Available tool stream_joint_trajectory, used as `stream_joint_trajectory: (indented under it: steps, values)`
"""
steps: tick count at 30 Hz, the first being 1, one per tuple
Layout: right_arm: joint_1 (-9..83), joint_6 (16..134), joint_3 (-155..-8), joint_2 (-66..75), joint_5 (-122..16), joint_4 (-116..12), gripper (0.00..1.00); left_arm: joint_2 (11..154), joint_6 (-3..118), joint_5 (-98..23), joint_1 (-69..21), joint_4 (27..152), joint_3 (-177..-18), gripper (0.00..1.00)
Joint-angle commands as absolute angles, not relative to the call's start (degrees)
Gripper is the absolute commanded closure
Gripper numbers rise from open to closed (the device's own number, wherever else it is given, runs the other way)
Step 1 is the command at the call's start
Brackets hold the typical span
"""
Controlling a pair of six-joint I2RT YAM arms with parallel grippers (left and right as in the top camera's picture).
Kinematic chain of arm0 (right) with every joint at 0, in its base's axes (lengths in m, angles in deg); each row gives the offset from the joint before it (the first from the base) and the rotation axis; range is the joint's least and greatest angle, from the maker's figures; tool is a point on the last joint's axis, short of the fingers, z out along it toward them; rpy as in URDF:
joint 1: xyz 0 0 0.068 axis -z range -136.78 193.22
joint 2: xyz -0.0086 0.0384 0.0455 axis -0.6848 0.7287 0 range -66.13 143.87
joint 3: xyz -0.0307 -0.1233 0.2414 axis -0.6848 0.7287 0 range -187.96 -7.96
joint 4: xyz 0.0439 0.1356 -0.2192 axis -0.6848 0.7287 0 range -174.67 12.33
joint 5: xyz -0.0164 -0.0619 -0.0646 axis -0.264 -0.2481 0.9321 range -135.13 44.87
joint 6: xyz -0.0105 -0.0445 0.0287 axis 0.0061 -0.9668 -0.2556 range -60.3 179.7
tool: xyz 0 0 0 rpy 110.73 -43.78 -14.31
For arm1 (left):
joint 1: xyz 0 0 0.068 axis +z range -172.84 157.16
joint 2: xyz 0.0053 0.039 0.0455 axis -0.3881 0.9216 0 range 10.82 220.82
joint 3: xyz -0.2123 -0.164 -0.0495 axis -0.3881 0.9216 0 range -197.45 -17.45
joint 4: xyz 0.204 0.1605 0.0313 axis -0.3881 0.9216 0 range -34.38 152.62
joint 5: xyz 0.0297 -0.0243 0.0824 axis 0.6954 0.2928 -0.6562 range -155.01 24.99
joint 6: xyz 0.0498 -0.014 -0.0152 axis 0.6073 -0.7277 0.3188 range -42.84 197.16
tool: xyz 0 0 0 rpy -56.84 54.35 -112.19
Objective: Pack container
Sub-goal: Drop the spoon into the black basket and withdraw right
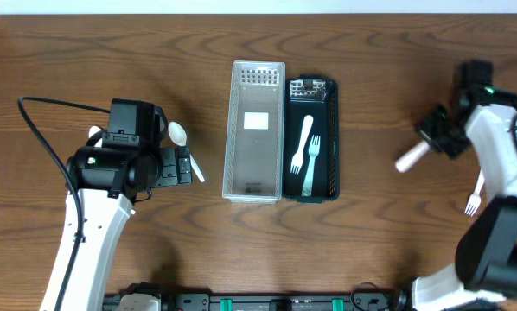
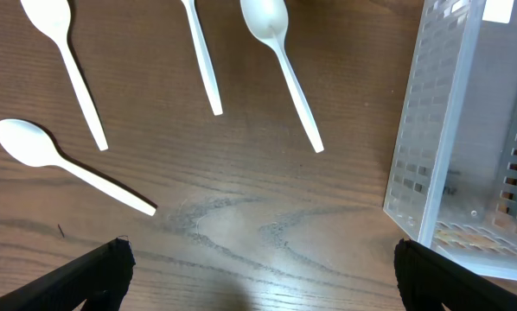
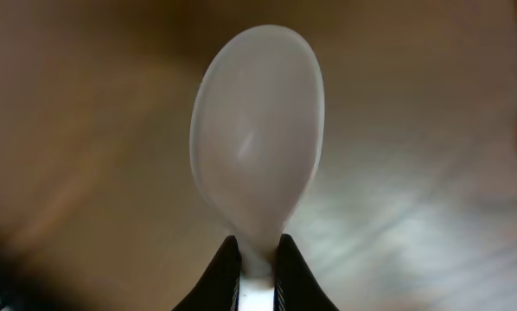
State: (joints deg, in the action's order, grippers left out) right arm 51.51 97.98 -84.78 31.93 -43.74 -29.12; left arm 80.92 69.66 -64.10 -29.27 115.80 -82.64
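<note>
White plastic spoon (image 3: pixel 257 130) pinched at its neck in right gripper (image 3: pixel 257 259), over bench (image 1: pixel 371 52) at right, handle pointing left along a slanted axis, black tray (image 1: pixel 332 130) holding two white forks (image 1: pixel 303 142), clear perforated bin (image 1: pixel 232 130) alongside, left gripper (image 2: pixel 267 272) spread.

Left arm (image 1: pixel 86 233): white link, black joint housings, looping black cable (image 1: pixel 64 105). Right arm (image 1: pixel 496 147): same; green light, possibly LED.

Two bins lie side by side mid-surface (image 1: pixel 371 69): one clear bin (image 1: pixel 257 130) and one black bin (image 1: pixel 325 138). Forks come to three: two white forks (image 1: pixel 304 145) inside the black bin and one loose fork (image 1: pixel 473 204) at 3 o'clock. Spoons come to four: three loose spoons (image 2: pixel 68 78) at 9 o'clock and one held spoon (image 3: pixel 257 130) in the right jaws. One white handle (image 2: pixel 202 69) lies among the loose spoons, its head out of view.
</note>
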Motion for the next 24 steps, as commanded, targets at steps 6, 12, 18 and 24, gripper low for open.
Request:
stream_joint_trajectory:
  steps: [6,12,18,24]
  values:
    - [29.29,94.75,-88.80,27.60,-44.24,-29.75,0.95,81.23,69.37,-64.36,-29.38,115.97,-83.31,0.02]
    - [17.92,94.79,-88.80,32.26,-43.59,-31.76,0.90,81.23,69.37,-64.36,-29.38,115.97,-83.31,0.02]
    - [14.82,94.77,-88.80,40.37,-43.68,-32.18,0.75,81.23,69.37,-64.36,-29.38,116.00,-83.31,0.02]
    - [15.67,94.27,-89.65,40.98,-43.65,-33.03,0.72,81.23,69.37,-64.36,-29.38,115.97,-83.31,0.02]
